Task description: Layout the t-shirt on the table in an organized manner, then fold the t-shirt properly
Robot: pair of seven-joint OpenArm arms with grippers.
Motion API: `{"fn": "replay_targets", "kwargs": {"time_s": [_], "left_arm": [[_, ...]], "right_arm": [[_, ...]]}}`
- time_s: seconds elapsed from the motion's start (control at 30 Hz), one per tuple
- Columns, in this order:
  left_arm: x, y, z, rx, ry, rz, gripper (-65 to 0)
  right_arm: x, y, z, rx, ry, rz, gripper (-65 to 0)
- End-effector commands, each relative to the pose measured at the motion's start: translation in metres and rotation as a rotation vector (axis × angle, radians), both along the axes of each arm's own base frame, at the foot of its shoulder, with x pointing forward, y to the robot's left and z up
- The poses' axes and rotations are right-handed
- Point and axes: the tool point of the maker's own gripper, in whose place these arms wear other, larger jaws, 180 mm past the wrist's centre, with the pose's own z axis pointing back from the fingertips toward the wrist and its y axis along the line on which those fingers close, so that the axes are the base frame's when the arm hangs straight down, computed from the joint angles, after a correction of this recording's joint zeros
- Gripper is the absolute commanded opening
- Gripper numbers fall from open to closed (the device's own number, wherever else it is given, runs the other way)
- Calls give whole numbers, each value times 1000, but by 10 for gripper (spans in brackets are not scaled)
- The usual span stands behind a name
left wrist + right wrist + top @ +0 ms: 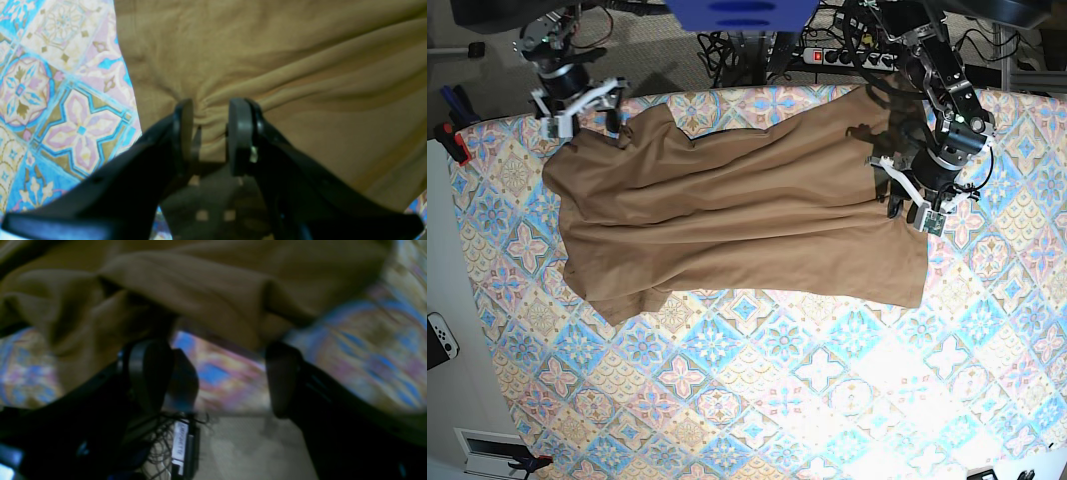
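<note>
Two grippers were at work on the t-shirt [737, 225], which lay spread across the far half of the table [757, 390], rumpled and slanting, with long creases running along its length. Going from the left of the base view, my right gripper [585, 112] stood at the far left corner of the shirt, beside a bunched lobe of fabric. In its wrist view its fingers [150, 373] were spread wide apart, with the patterned cloth showing between them and a fold of tan fabric draped just above the tips; that view was too blurred to tell whether they touched the fabric. The shirt's body stretched rightward across the tiles. At its right edge my left gripper [910, 200] was held above the fabric. In that wrist view, my left fingers [238, 133] were partly open above the wrinkled cloth, with nothing pinched between them.
</note>
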Motion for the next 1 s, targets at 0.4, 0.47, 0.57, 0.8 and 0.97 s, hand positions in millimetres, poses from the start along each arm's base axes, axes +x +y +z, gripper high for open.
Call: {"fn": "replay_targets", "kwargs": {"time_s": [0.4,0.47,0.57,0.8,0.97], "left_arm": [[7,0,12,0,-48,-4,-471],[7,1,12,1,-47,-4,-471],[7,1,12,1,-47,-4,-471],[7,1,12,1,-47,-4,-471],[7,1,12,1,-47,-4,-471]], "right_arm": [[-2,-14,4,-35,11,-26,-212],[0,-15,10,-49,1,-21,-212],[-4,-14,14,-41,-10,-22,-212],[-6,-11,34,-16,-74,-30,-212],[-1,-10,38,-2,-99,-34,-212]]}}
